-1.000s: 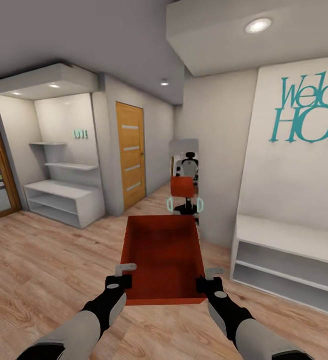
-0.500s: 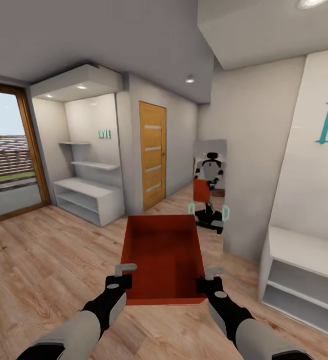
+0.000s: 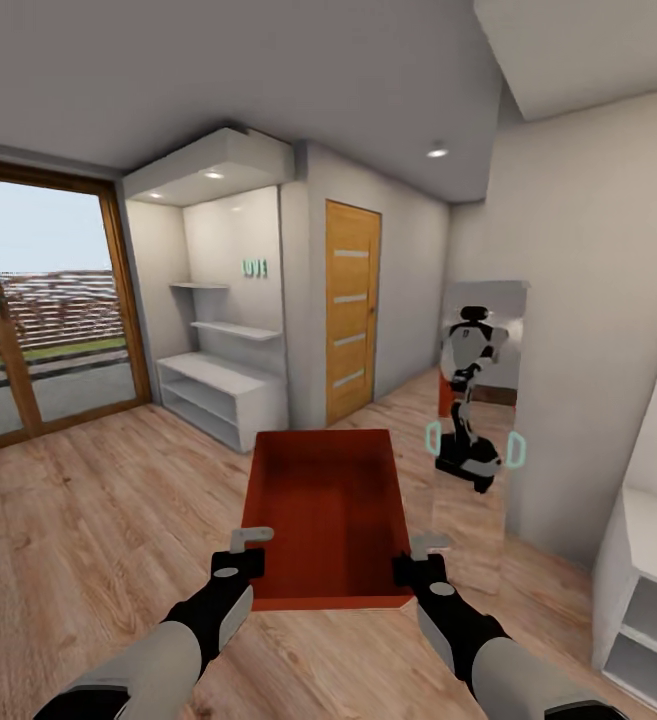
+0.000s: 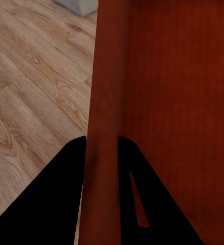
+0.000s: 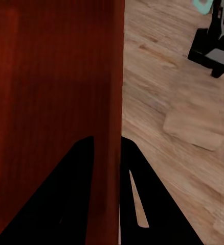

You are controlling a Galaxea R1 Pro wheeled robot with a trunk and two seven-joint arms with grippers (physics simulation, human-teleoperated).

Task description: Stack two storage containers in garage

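One orange-red storage container (image 3: 328, 510) hangs in front of me above the light wood-plank floor, held by its two long side walls. My left gripper (image 3: 251, 545) is shut on the container's left wall near the close corner. My right gripper (image 3: 423, 550) is shut on the right wall at the matching spot. In the left wrist view, the left gripper (image 4: 102, 148) has a dark finger on each side of the thin red wall (image 4: 104, 76). In the right wrist view, the right gripper (image 5: 108, 148) clamps the other wall (image 5: 112, 71) the same way. The bin is lidless and holds nothing.
A tall mirror (image 3: 478, 400) on the right wall reflects the robot. Ahead stands a closed wooden door (image 3: 352, 310), with a white shelf unit (image 3: 223, 395) in the alcove to its left. Wood-framed glass doors (image 3: 38, 310) fill the far left. A white low shelf (image 3: 648, 600) juts in at right.
The camera has turned left, so the room has slid right in the picture and the wall lettering has left view. The container and both grippers keep the same hold.
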